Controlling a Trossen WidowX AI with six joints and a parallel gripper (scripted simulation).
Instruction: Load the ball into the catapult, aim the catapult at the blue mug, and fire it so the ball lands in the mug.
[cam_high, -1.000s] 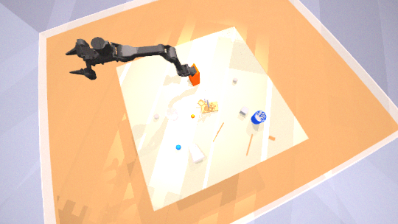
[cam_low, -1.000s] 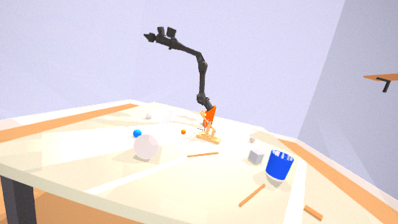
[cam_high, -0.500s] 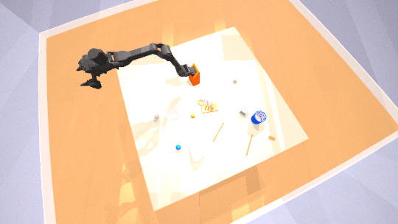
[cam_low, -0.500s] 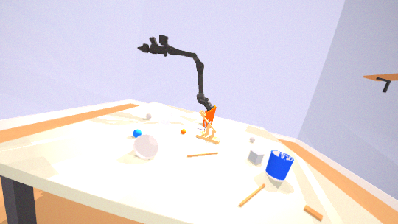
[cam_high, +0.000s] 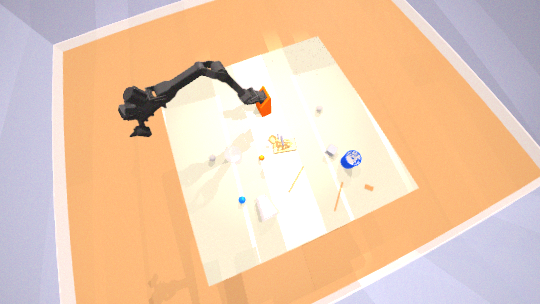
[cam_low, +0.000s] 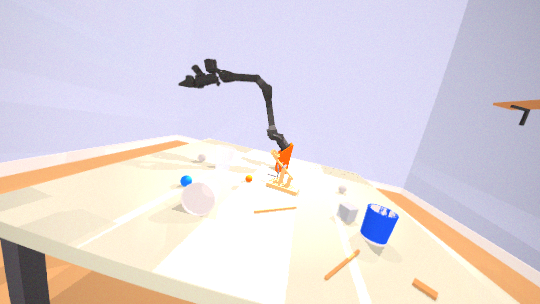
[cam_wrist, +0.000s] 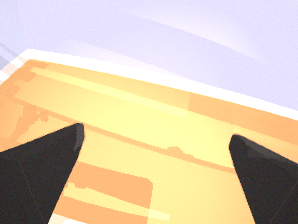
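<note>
the claw (cam_low: 189, 82) hangs high, spread wide, holding nothing; the orange ball (cam_low: 248, 178) sits near the catapult (cam_low: 283, 180), mug (cam_low: 378, 223) well apart.

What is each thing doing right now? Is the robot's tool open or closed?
Tool: open, empty, high in the air.
Catapult: standing on the table, no ball seen in it.
Orange ball: on the table beside the catapult.
Blue ball: on the table.
Blue mug: upright.
</note>
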